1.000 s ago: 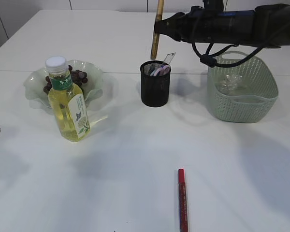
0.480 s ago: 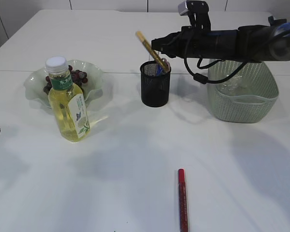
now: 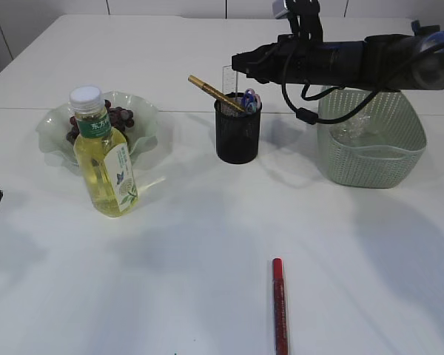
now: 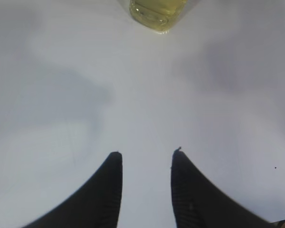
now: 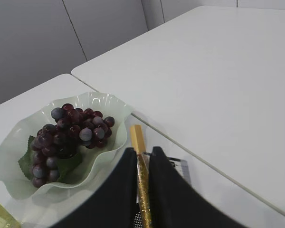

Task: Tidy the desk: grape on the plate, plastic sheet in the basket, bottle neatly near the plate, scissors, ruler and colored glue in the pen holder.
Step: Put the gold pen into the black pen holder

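Right end effector [image 5: 143, 164] holds still above gold glitter glue stick [image 3: 216, 94], tilted leftward into black mesh pen holder [image 3: 237, 137]; left end effector [image 4: 145, 159] idle, parted, empty.

Black arm [image 3: 355, 55], looping black cables [image 3: 311, 96]

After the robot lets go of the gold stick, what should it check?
1. Gold glue pen tip inside the pen holder: ok.
2. Right pincer clear of the pen: ok.
3. Pen upright: not ok, it leans left over the rim.
4. Grapes on the plate: ok.
5. Red glue pen put away: not ok, it lies on the table.
6. Left pincer empty: ok.
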